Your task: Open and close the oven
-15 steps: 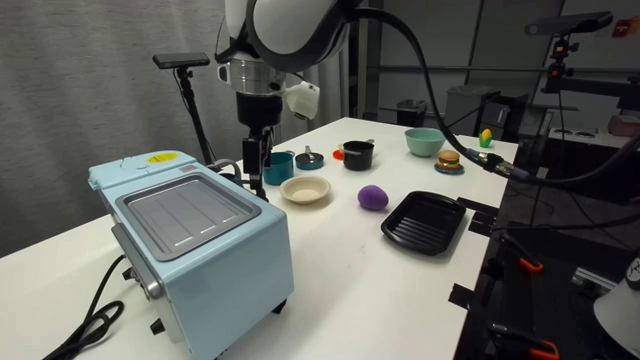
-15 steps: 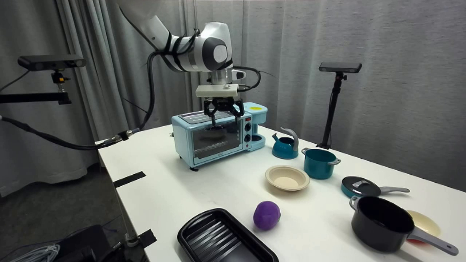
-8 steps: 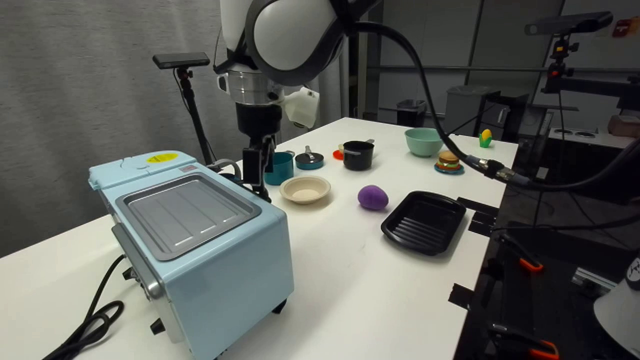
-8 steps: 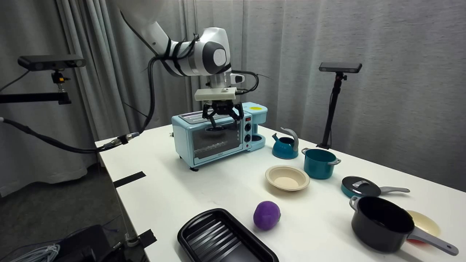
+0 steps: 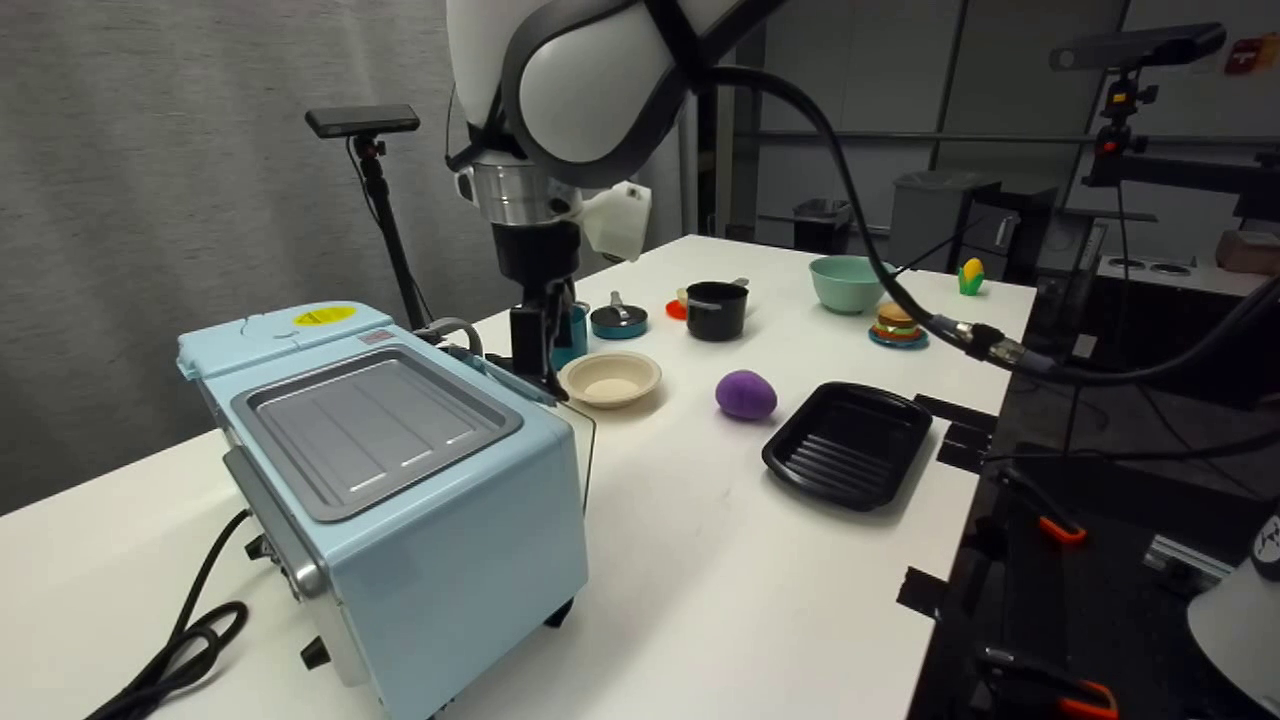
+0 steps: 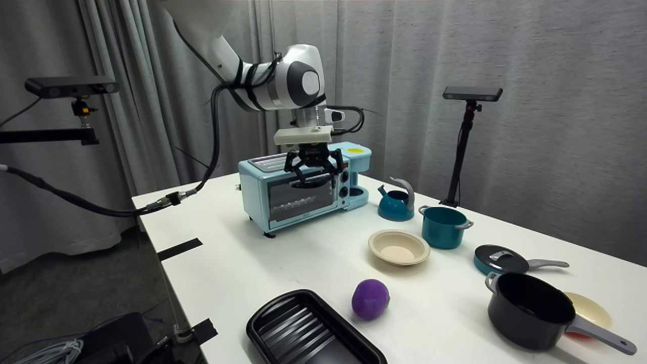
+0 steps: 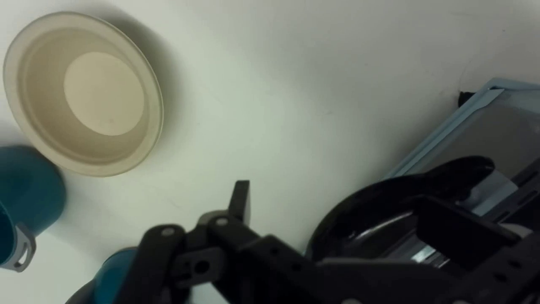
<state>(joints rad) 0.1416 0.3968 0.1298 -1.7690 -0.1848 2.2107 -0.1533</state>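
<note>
The pale blue oven (image 5: 470, 560) stands on the table in both exterior views. Its glass door (image 6: 298, 199) leans a little outward at the top, with a thin gap along the body in an exterior view. A black curved handle (image 7: 379, 190) crosses the door's upper part. My gripper (image 6: 317, 180) points down at this handle, its jaws spread wide. In the wrist view one finger (image 7: 460, 236) reaches inside the handle's loop, while the opposite finger (image 7: 240, 202) stands clear over the table. Whether the inner finger touches the handle is hard to tell.
Before the oven lie a beige bowl (image 6: 399, 247), a purple eggplant (image 6: 370, 299) and a black ridged tray (image 6: 313, 328). A teal kettle (image 6: 397, 202), a teal pot (image 6: 445, 227) and a black saucepan (image 6: 530, 311) stand along one side. The oven's black cord (image 5: 190, 640) trails behind it.
My gripper has moved down and outward from the oven's front. The door's top has swung out slightly with it, where it stood closed before. Other objects stay put.
</note>
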